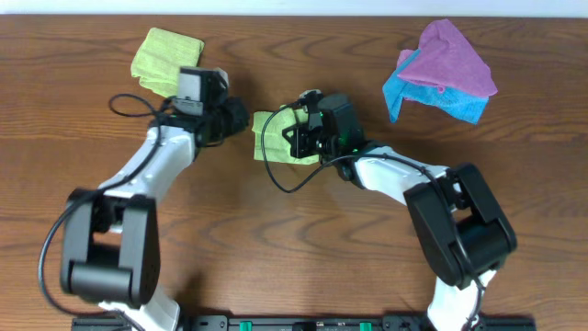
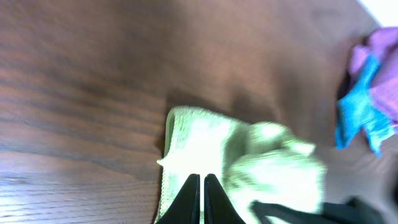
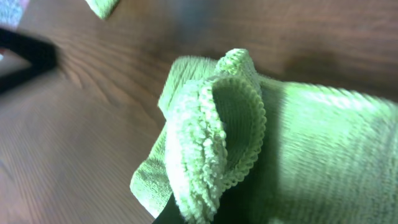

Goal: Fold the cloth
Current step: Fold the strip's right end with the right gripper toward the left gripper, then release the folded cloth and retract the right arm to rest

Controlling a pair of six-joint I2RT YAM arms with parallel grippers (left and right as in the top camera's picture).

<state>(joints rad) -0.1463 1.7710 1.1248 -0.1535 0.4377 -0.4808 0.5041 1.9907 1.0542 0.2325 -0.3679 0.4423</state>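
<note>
The cloth (image 1: 266, 138) is lime-green and lies bunched into a small folded shape at the table's middle. It also shows in the left wrist view (image 2: 205, 143) and the right wrist view (image 3: 323, 143). My right gripper (image 1: 296, 133) sits over its right part. In the right wrist view a raised fold with a scalloped edge drapes over my right gripper (image 3: 186, 214), whose fingers are mostly hidden by it. My left gripper (image 1: 241, 118) is at the cloth's left edge. In the left wrist view my left gripper (image 2: 202, 180) has its fingers pressed together just above the cloth.
A second lime-green cloth (image 1: 165, 57), thick and folded, lies at the back left behind my left arm. A purple cloth (image 1: 450, 60) lies on a blue cloth (image 1: 432, 97) at the back right. Both also show in the left wrist view, purple (image 2: 379, 56) and blue (image 2: 357, 118).
</note>
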